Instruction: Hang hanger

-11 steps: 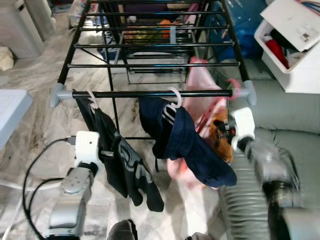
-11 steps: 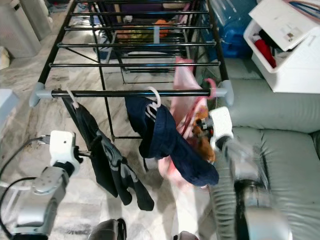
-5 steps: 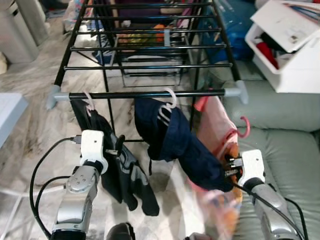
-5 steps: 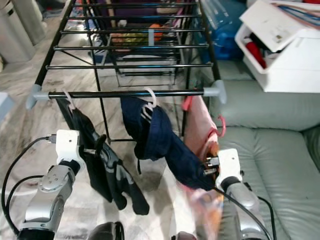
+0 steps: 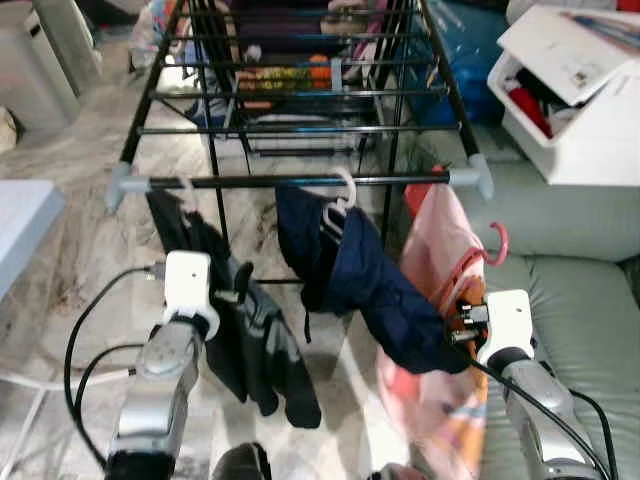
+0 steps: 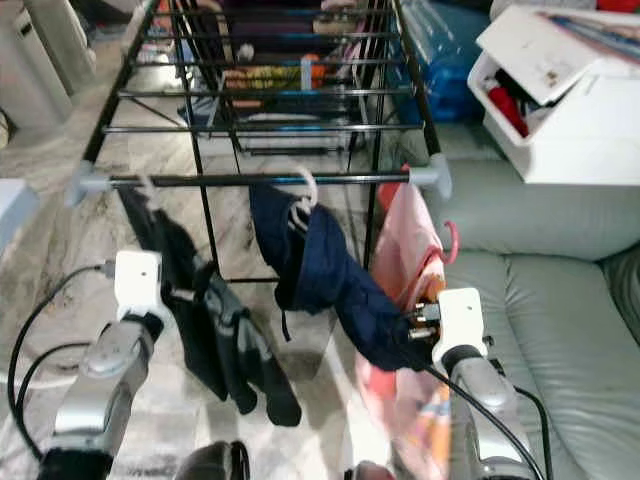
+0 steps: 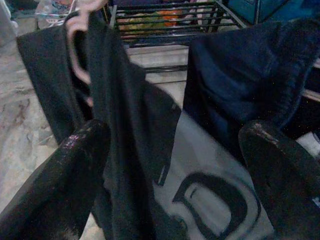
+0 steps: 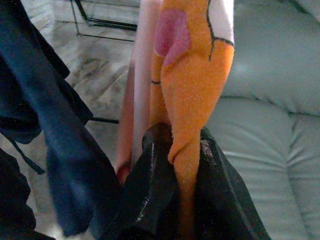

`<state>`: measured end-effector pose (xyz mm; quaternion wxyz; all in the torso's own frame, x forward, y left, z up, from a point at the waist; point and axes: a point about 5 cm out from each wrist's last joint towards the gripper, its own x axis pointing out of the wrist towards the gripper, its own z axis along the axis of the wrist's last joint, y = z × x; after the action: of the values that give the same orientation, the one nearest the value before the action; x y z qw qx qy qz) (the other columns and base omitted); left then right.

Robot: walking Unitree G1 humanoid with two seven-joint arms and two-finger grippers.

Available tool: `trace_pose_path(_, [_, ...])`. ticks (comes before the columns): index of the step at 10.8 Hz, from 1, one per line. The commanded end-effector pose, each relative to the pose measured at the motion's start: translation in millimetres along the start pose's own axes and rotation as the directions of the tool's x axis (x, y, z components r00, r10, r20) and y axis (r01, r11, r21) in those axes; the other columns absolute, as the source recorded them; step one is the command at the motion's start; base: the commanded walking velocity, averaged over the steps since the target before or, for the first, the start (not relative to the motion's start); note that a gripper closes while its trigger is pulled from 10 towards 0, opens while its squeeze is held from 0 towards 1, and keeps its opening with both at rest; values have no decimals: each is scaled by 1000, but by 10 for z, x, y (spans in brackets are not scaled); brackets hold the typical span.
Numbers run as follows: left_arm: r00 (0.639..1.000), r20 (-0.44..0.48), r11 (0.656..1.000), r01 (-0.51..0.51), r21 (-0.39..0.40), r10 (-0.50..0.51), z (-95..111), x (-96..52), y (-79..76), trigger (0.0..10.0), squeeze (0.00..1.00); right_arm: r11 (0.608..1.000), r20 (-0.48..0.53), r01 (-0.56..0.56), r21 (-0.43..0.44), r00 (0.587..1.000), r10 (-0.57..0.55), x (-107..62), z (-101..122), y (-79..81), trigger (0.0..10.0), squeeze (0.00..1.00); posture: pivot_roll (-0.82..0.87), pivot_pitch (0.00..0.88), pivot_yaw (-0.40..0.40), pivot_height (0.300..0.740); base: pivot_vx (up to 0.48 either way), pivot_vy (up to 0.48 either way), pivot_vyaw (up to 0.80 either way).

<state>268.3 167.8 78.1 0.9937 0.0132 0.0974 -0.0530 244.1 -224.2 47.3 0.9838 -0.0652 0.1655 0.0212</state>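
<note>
— Rack (image 5: 300, 181) first: we take its front black rail as our landmark. What hangs at the rail's left end?

— Under that end we see a black garment (image 5: 250, 330) on a pale hanger whose hook (image 5: 186, 192) sits on the rail. Our left gripper (image 7: 175, 175) is low beside that cloth, its two fingers (image 7: 60, 185) spread wide with nothing clamped between them; the wrist view shows the garment just beyond the tips, with a large pale letter cut off at the frame's lower edge.

— And under the middle of the rail?

— A navy garment (image 5: 370, 290) droops from a white hook (image 5: 345, 190), and its lower end covers part of what lies behind it.

— Below the rail's right end?

— The pink hanger (image 5: 478, 268), with its hook (image 5: 497, 243) curling free, below the rail and not on it. A pink and orange garment (image 5: 440, 330) hangs from it, blurred lower down. Our right gripper (image 8: 175, 200) is pinched tight on that orange cloth; we cannot tell whether the hanger's frame is also caught, since cloth hides it. A grey-green sofa (image 5: 590, 290) lies beyond the rail's right end, and a white bin (image 5: 560, 110) is cut off at the picture's edge.
</note>
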Motion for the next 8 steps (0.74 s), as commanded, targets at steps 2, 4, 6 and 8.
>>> trace_pose_path(2, [1000,-17,1000,-9,2,9,-42,-4,16,10000,0,1000,31,12,2,999,-12,1,82,19,10000,0,-73,2,19,740,0,0,0])
trace_pose_path(4, [1000,-15,1000,-7,2,7,-33,13,2,10000,0,1000,25,6,-1,1000,-6,6,83,23,10000,0,-74,0,16,740,0,0,0])
trace_pose_path(6, [1000,-18,1000,-8,2,8,-39,16,2,10000,0,1000,20,4,-6,1000,-4,12,91,21,10000,0,-74,0,11,740,0,0,0])
trace_pose_path(8, [1000,-19,1000,-6,2,6,-47,15,-3,10000,0,1000,18,4,-13,1000,-4,19,95,23,10000,0,-70,0,9,740,0,0,0])
